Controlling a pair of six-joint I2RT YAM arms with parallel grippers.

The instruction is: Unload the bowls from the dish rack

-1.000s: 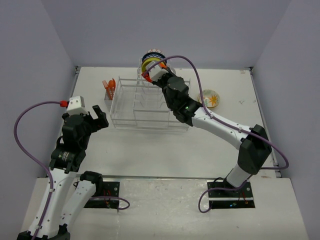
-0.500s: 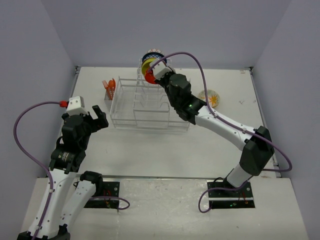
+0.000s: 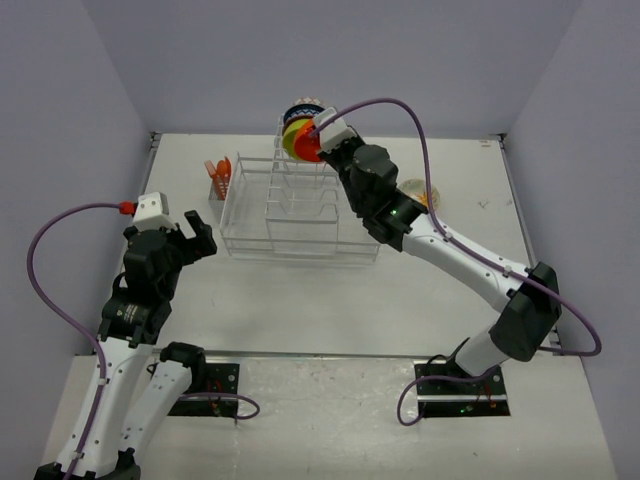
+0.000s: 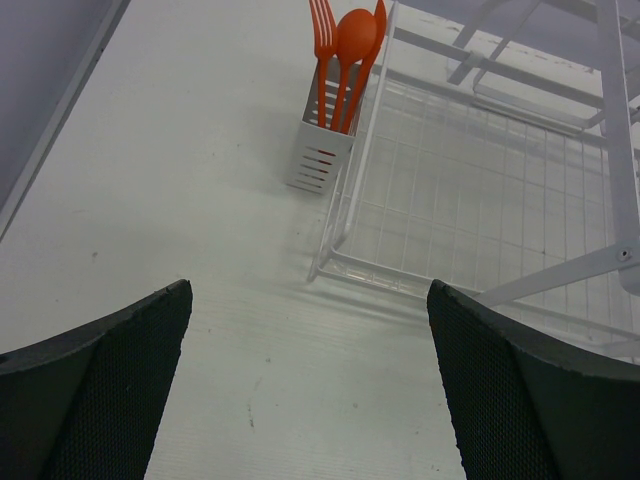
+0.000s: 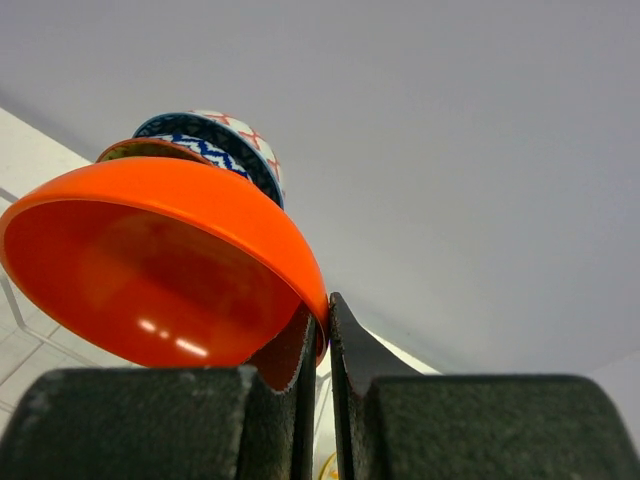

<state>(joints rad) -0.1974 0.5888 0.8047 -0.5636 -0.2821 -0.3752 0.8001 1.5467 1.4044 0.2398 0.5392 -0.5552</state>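
Note:
The white wire dish rack (image 3: 290, 215) stands at the table's middle back; its basket also shows in the left wrist view (image 4: 480, 190). My right gripper (image 3: 318, 150) is shut on the rim of the orange-red bowl (image 5: 160, 260), held at the rack's tall rear section. Behind it stand the yellow-green bowl (image 3: 289, 135) and the dark blue patterned bowl (image 5: 225, 140). The cream floral bowl (image 3: 428, 193) sits on the table right of the rack, partly hidden by the right arm. My left gripper (image 3: 195, 235) is open and empty, left of the rack.
A small white utensil cup (image 4: 320, 150) with orange utensils (image 4: 345, 40) stands against the rack's left side. The table's left edge (image 4: 60, 110) runs beside a grey wall.
My right gripper has lifted the orange-red bowl slightly up and right. The left arm has not moved.

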